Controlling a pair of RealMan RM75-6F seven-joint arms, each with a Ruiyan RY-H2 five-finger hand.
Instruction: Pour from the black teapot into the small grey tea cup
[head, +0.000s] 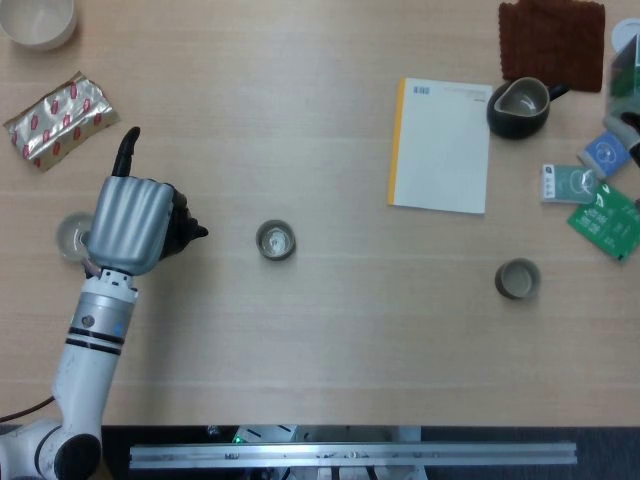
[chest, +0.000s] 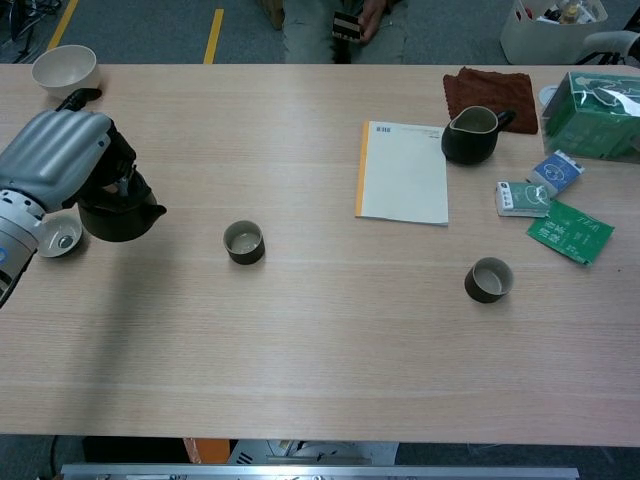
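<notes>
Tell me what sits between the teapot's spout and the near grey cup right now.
Nothing: only bare tabletop separates the black teapot, held by the left hand, from the small grey tea cup. Both the head and chest views show it.

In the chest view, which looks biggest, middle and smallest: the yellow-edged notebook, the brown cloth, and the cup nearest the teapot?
1. Notebook, largest.
2. Brown cloth, but the dark pitcher hides a bit of it, and it lies farther away.
3. Small grey tea cup, clearly smallest.

A yellow-spined notebook (head: 441, 146) lies beside a dark pitcher (head: 518, 107) and brown cloth (head: 552, 40)
</notes>
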